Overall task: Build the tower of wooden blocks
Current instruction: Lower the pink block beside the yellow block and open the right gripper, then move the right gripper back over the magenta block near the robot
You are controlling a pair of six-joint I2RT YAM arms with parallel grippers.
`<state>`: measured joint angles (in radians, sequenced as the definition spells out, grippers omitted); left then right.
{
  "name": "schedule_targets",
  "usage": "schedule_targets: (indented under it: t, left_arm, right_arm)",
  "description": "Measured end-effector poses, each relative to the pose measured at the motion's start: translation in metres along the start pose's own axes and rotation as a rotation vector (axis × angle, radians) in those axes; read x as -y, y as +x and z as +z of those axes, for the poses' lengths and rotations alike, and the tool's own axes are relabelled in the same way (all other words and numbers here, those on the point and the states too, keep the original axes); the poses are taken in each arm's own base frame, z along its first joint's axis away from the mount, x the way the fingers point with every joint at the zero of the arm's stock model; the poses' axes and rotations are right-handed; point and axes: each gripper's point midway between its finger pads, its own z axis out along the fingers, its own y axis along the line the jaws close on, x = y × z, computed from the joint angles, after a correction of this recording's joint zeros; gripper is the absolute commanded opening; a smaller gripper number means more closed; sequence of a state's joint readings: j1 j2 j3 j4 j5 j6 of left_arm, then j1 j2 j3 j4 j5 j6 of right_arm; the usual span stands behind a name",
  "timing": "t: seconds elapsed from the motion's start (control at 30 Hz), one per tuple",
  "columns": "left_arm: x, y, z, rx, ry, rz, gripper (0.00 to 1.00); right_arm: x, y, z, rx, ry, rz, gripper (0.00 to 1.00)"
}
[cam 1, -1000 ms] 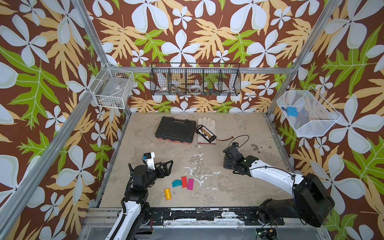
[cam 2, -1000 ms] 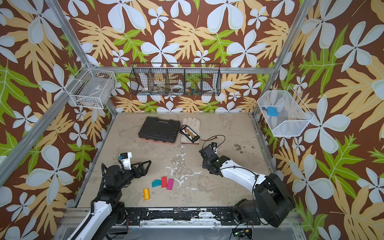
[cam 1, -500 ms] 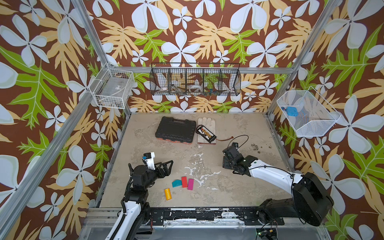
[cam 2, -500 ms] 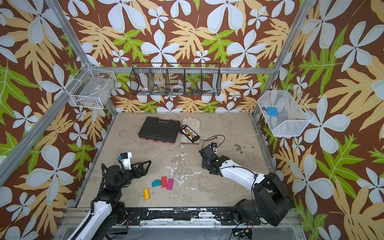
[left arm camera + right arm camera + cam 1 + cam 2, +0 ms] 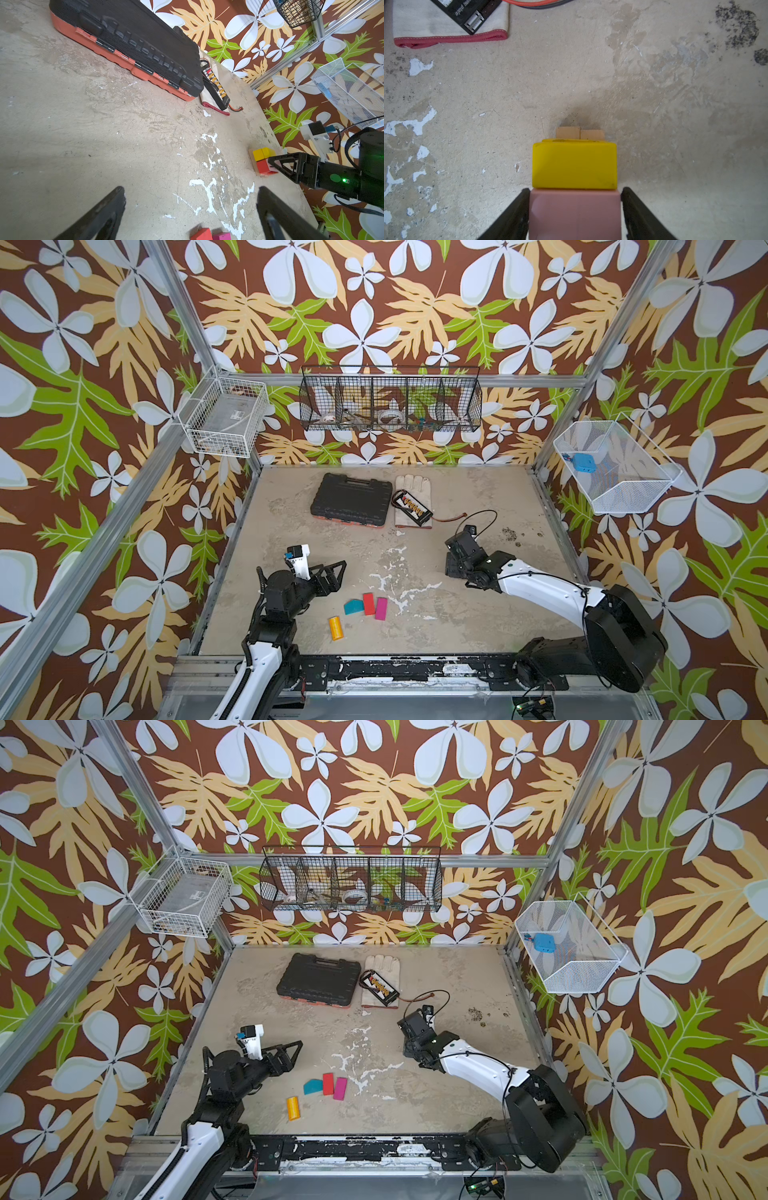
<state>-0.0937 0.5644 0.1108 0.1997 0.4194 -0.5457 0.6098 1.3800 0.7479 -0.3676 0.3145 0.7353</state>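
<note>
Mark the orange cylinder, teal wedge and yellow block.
orange cylinder (image 5: 335,627): in a top view, its side.
teal wedge (image 5: 353,608): in a top view, upper face.
yellow block (image 5: 574,165): right wrist view, middle of its face.

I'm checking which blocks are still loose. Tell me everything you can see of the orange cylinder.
The orange cylinder is a short, smooth round block, lying on its side on the table near the front edge. It lies apart from the teal block, its closest neighbour; only the table touches it.
</note>
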Motion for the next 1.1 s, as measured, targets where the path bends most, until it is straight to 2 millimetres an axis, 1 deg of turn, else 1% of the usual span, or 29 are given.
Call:
schedule_targets:
  t: [0.27,0.4,0.47,0.57,0.67,0.7,0.73,0.8,0.83,0.9,1.03,1.1]
  left_arm:
    - [0.0,0.0,0.0,0.0,0.001,0.0,1.0]
    - [0.0,0.0,0.0,0.0,0.001,0.0,1.0]
    - [0.0,0.0,0.0,0.001,0.0,0.0,1.0]
    - [0.0,0.0,0.0,0.001,0.001,0.0,1.0]
    - [0.0,0.0,0.0,0.001,0.001,0.0,1.0]
    - [0.0,0.0,0.0,0.001,0.001,0.0,1.0]
    - [0.0,0.0,0.0,0.001,0.001,0.0,1.0]
    - [0.0,0.0,0.0,0.001,0.001,0.0,1.0]
    - [0.0,0.0,0.0,0.001,0.001,0.0,1.0]
    - [0.0,0.0,0.0,0.001,0.001,0.0,1.0]
    - [0.0,0.0,0.0,0.001,0.001,0.0,1.0]
    - [0.0,0.0,0.0,0.001,0.001,0.0,1.0]
  right_arm:
    - [0.0,0.0,-0.001,0.001,-0.001,0.001,0.7]
    - [0.001,-0.003,-0.007,0.009,-0.007,0.005,0.75]
    - [0.001,-0.008,-0.014,0.024,-0.019,0.012,0.78]
    - [0.001,-0.016,-0.03,0.06,-0.05,0.028,0.79]
    - [0.0,-0.022,-0.052,0.104,-0.09,0.047,0.8]
    - [-0.004,-0.023,-0.062,0.118,-0.11,0.041,0.8]
    - [-0.008,-0.022,-0.07,0.131,-0.128,0.032,0.81]
    - [-0.024,-0.02,-0.089,0.158,-0.189,0.017,0.81]
    - [-0.032,-0.017,-0.095,0.164,-0.212,0.003,0.81]
    - [-0.052,-0.005,-0.105,0.157,-0.263,-0.031,0.81]
    - [-0.096,0.023,-0.111,0.112,-0.312,-0.128,0.81]
    - [-0.123,0.04,-0.111,0.088,-0.33,-0.18,0.81]
